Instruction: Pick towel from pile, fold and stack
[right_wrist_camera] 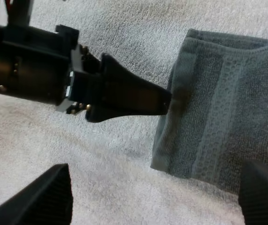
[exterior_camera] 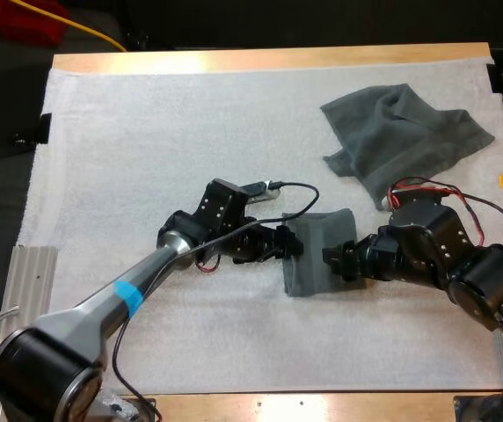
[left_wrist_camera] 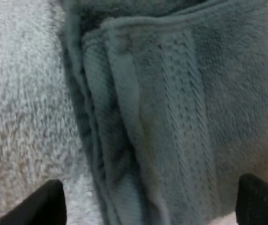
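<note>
At the middle of the white mat (exterior_camera: 146, 149) you have both grippers meeting over the folded towel (exterior_camera: 316, 264), one on each side. Your left arm (exterior_camera: 102, 308) reaches in low from the near corner, wrist bent, so the left gripper (exterior_camera: 290, 243) points across at the towel's left edge. Its fingers (left_wrist_camera: 49, 204) stand spread wide, with the layered edge of the towel lying flat between them, not pinched. A blue band (exterior_camera: 128, 294) wraps that arm's grey tube. Your right arm (exterior_camera: 462, 264) curls in from the right, and the right gripper (exterior_camera: 331, 258) is at the towel's opposite edge. Its fingers (right_wrist_camera: 45, 197) are also apart and gripping nothing. The crumpled towel (exterior_camera: 405, 132) lies well apart, toward the far right of the mat.
</note>
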Controlling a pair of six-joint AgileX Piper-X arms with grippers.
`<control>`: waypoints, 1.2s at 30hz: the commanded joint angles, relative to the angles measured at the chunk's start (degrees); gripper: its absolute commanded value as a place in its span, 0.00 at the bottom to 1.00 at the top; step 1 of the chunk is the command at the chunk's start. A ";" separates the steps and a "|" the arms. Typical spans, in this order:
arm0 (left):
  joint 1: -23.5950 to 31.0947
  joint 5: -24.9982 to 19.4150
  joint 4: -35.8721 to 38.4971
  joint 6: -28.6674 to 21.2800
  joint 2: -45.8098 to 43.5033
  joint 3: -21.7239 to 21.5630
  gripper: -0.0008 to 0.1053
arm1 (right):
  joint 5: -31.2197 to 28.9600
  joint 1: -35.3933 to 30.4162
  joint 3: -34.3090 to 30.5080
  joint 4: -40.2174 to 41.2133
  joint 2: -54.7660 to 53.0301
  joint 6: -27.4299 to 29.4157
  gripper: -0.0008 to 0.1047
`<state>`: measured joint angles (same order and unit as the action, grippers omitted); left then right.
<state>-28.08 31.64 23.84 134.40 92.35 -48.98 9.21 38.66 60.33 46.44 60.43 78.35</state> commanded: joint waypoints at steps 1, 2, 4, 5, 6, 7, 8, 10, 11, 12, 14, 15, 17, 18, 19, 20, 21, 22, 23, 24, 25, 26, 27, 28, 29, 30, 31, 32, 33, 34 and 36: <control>-0.21 0.30 -0.14 0.35 0.45 -0.30 0.68 | -0.38 0.01 0.36 0.08 -0.53 0.31 0.68; -0.21 0.38 -0.14 0.35 1.02 -0.30 0.68 | -0.38 0.01 0.36 0.08 -0.53 0.31 0.68; -0.21 1.11 -0.14 0.35 1.92 -0.30 0.68 | -0.38 0.01 0.36 0.08 -0.53 0.31 0.68; -0.21 1.65 -0.14 0.35 2.44 -0.30 0.68 | -0.38 0.01 0.36 0.08 -0.53 0.31 0.68; -0.21 1.82 -0.14 0.35 2.77 -0.30 0.68 | -0.38 0.01 0.36 0.08 -0.53 0.31 0.68; -0.21 2.13 -0.14 0.35 3.08 -0.30 0.68 | -0.38 0.01 0.36 0.08 -0.53 0.31 0.68; -0.21 3.14 -0.14 0.35 3.59 -0.30 0.68 | -0.38 0.01 0.36 0.08 -0.53 0.31 0.68; -0.21 4.57 -0.14 0.35 4.36 -0.47 0.68 | -0.38 0.01 0.36 0.08 -0.53 0.31 0.68; -0.21 5.30 -0.11 0.40 4.87 -0.63 0.68 | -0.38 0.01 0.36 0.08 -0.53 0.31 0.68; -0.21 5.94 -0.02 0.60 5.41 -0.78 0.68 | -0.38 0.01 0.36 0.08 -0.53 0.31 0.68; -0.21 7.12 -0.01 0.83 6.12 -1.04 0.68 | -0.23 0.01 0.36 0.08 -0.53 0.31 0.68; -0.21 7.46 -0.01 0.82 6.38 -1.15 0.68 | -0.06 0.01 0.36 0.08 -0.53 0.31 0.68; -0.21 8.19 -0.01 0.82 6.63 -1.33 0.68 | 0.02 0.01 0.36 0.08 -0.53 0.31 0.68; -0.21 8.51 -0.01 0.82 6.66 -1.38 0.68 | 0.02 0.01 0.36 0.08 -0.53 0.31 0.68; -0.21 8.85 -0.01 0.82 6.64 -1.36 0.68 | 0.02 0.01 0.36 0.08 -0.53 0.31 0.68; -0.21 9.10 -0.01 0.82 6.64 -1.36 0.68 | 0.02 0.01 0.36 0.08 -0.53 0.31 0.68; -0.21 9.20 -0.01 0.82 6.64 -1.36 0.68 | 0.02 0.01 0.36 0.08 -0.53 0.31 0.68; -0.21 9.28 -0.01 0.82 6.64 -1.36 0.68 | 0.02 0.01 0.36 0.08 -0.53 0.31 0.68; -0.21 9.52 -0.01 0.82 6.64 -1.36 0.68 | 0.02 0.01 0.36 0.08 -0.53 0.28 0.68; -0.21 9.78 -0.01 0.82 6.64 -1.36 0.68 | 0.02 0.01 0.36 0.08 -0.53 0.19 0.68; -0.21 9.97 -0.01 0.94 6.64 -1.36 0.68 | 0.02 0.01 0.36 0.08 -0.53 0.10 0.68; -0.21 10.24 -0.01 1.42 6.64 -1.36 0.68 | 0.02 0.01 0.36 0.08 -0.53 -0.05 0.68; -0.21 10.34 -0.01 1.79 6.64 -1.36 0.68 | 0.02 0.01 0.36 0.08 -0.53 -0.07 0.68; -0.21 10.34 -0.01 1.93 6.64 -1.36 0.68 | 0.02 0.01 0.36 0.08 -0.53 -0.07 0.68; -0.21 10.33 -0.01 2.06 6.64 -1.36 0.68 | 0.02 0.01 0.36 0.08 -0.53 -0.07 0.68; -0.21 10.33 -0.01 2.07 6.64 -1.36 0.68 | 0.02 0.01 0.36 0.08 -0.53 -0.07 0.68; -0.21 10.33 -0.01 2.13 6.64 -1.36 0.68 | 0.02 0.01 0.36 0.08 -0.53 -0.07 0.68; -0.29 10.33 -0.01 2.52 6.64 -1.36 0.68 | 0.02 0.01 0.36 0.08 -0.53 -0.07 0.68; -0.55 10.33 -0.01 3.17 6.64 -1.36 0.68 | 0.02 0.01 0.36 0.08 -0.53 -0.07 0.68; -0.77 10.33 -0.16 3.51 6.66 -1.36 0.68 | 0.02 0.01 0.36 0.08 -0.53 -0.07 0.68; -1.80 10.33 -1.20 4.58 6.86 -1.36 0.68 | 0.02 0.01 0.36 0.08 -0.53 -0.07 0.68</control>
<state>-29.31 41.66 23.33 138.25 99.03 -50.07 9.21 38.66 60.33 46.44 60.43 78.19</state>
